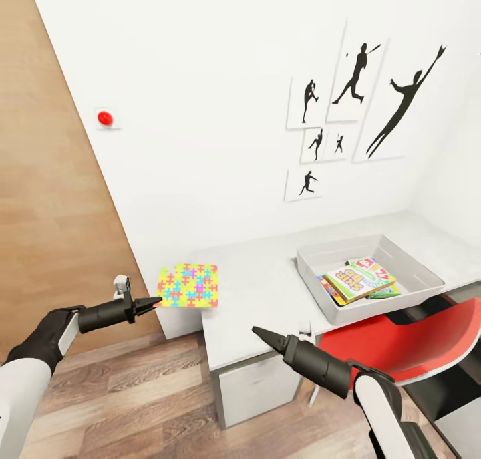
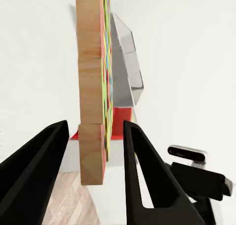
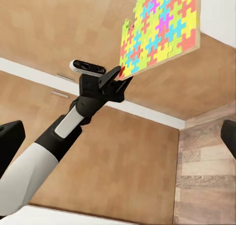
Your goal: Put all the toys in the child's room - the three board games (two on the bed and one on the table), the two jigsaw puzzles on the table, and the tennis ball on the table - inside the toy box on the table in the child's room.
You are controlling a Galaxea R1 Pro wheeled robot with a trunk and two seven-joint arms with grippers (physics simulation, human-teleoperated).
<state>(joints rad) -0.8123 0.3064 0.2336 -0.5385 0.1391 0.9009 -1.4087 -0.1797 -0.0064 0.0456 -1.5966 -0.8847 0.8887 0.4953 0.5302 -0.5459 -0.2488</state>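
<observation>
My left gripper [image 1: 152, 302] is shut on the corner of a jigsaw puzzle [image 1: 188, 285], a flat board of yellow, pink, blue and green pieces. It is held in the air just off the table's [image 1: 260, 278] left end. In the left wrist view the puzzle's wooden back [image 2: 92, 87] stands edge-on between the two black fingers. The right wrist view has the puzzle [image 3: 162, 26] pinched by the left gripper [image 3: 119, 72]. The toy box [image 1: 387, 304] sits on the table to the right, with board games [image 1: 354, 280] lying in it. My right gripper [image 1: 264, 335] is open and empty by the table's front edge.
A red chair [image 1: 394, 345] is tucked in front of the table below the toy box. White drawer fronts [image 1: 257, 385] sit under the table's left part. Black silhouette pictures [image 1: 347, 111] and a red button [image 1: 104, 117] are on the white wall. Wood-plank floor lies to the left.
</observation>
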